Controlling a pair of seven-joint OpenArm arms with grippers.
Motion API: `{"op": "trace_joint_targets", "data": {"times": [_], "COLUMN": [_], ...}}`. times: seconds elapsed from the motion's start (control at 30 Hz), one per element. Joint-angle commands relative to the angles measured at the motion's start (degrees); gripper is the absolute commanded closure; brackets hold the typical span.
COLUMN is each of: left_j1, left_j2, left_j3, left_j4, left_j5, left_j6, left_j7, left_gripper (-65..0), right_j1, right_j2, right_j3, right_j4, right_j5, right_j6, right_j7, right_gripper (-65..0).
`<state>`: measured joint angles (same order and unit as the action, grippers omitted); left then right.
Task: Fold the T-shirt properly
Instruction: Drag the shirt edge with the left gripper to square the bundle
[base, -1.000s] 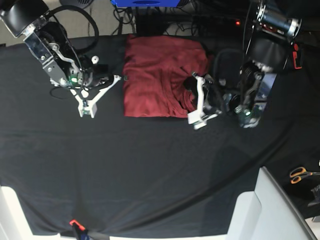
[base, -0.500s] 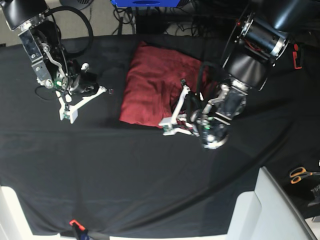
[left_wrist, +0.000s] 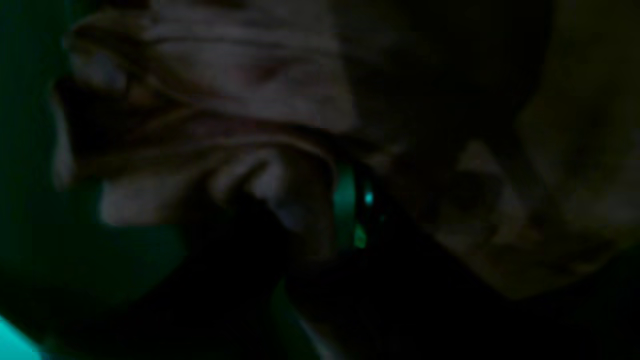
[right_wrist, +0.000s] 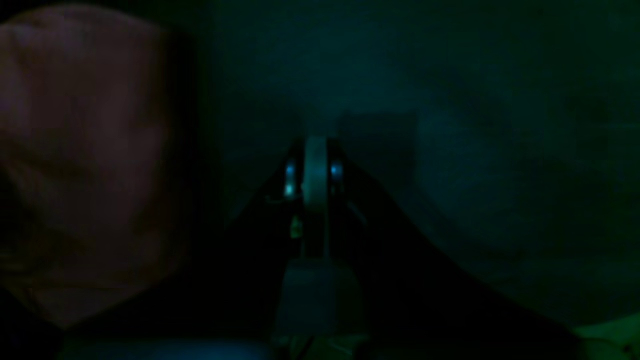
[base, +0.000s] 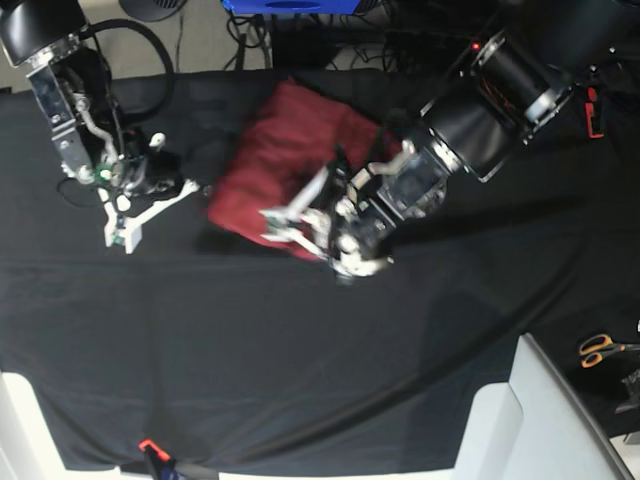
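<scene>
The maroon T-shirt (base: 290, 150) lies bunched and slanted on the black table cover (base: 300, 350), at the back centre. My left gripper (base: 285, 222) reaches in from the right and is shut on the shirt's near edge. Crumpled folds of the shirt (left_wrist: 225, 125) fill the dark left wrist view, right up against the fingertip (left_wrist: 345, 205). Left of the shirt and apart from it, my right gripper (base: 122, 232) rests low over the cover. Its fingers (right_wrist: 315, 170) are pressed together with nothing between them. The shirt (right_wrist: 75, 150) shows at the left of the right wrist view.
Orange-handled scissors (base: 600, 348) lie at the right edge. A white panel (base: 530, 420) stands at the front right. Cables and a blue box (base: 290, 5) sit beyond the table's back edge. A small orange-tipped object (base: 150, 447) is at the front edge.
My left arm has swung left, dragging the shirt with it, so the shirt has shifted left and turned slantwise. My right gripper has drawn back to the left.
</scene>
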<state>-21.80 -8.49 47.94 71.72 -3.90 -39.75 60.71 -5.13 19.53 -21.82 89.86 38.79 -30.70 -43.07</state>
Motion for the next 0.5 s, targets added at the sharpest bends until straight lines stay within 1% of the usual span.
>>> {"op": "trace_joint_targets", "data": {"times": [0.0,0.1,0.23,0.3,0.47], "left_j1": [-1.54,-1.89,-2.59,-3.82,-4.53], "left_j2": [0.62,0.62,0.89,0.97,1.15], "left_j3": [0.01,2.03,3.35,4.41,6.08], "left_j4": [2.34,4.19,3.22,0.76,-6.54], "left_j5": [-0.45,-0.45,-0.27,0.25,4.47], "left_j6": [-0.25,-0.25,-0.25,-0.25,-0.25], "left_j7": [-0.44,-0.44,-0.71,-2.38,-7.3], "left_gripper": [0.0,0.0,0.0,0.0,0.0], "right_j1": [0.69,0.77,0.86,0.86,0.86], "right_j2": [0.47,0.56,0.56,0.56,0.56], "right_j3": [1.3,2.0,2.0,2.0,2.0], "right_j4": [0.82,0.82,0.82,0.82,0.82], "right_j5": [-0.15,-0.15,-0.15,-0.15,-0.15], "right_j6": [0.24,0.24,0.32,0.32,0.32], "right_j7": [0.74,0.65,0.65,0.65,0.74], "right_gripper": [-0.2,-0.2,-0.2,-0.2,-0.2]}}
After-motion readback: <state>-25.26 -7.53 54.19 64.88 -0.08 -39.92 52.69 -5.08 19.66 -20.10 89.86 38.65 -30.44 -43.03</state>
